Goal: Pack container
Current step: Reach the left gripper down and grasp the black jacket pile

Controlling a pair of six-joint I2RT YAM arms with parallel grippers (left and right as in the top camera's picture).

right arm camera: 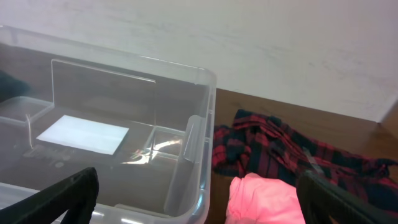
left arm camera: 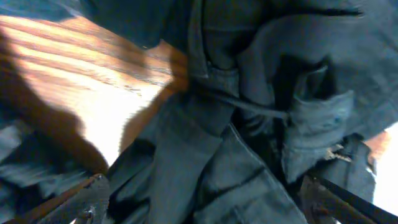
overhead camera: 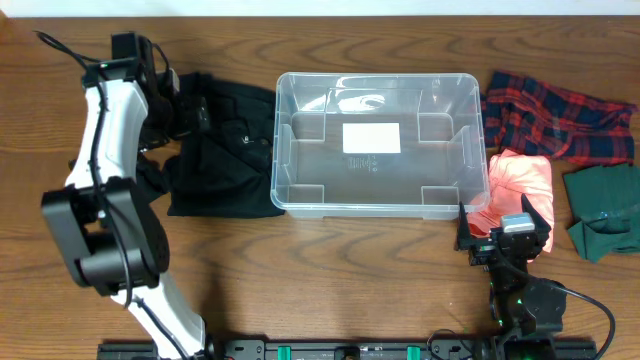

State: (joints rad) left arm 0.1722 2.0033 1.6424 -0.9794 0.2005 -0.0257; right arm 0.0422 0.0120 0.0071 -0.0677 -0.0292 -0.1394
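Note:
The container is a clear rectangular bin at the table's middle, empty, with a white label on its bottom. My left gripper is open, low over a black garment lying left of the bin. In the left wrist view the garment fills the frame between the spread fingers. My right gripper is open and empty by the bin's front right corner, next to a pink cloth. The right wrist view shows the bin's rim, the pink cloth and the spread fingers.
A red plaid cloth lies right of the bin and shows in the right wrist view. A dark green cloth lies at the far right. The table's far edge meets a white wall.

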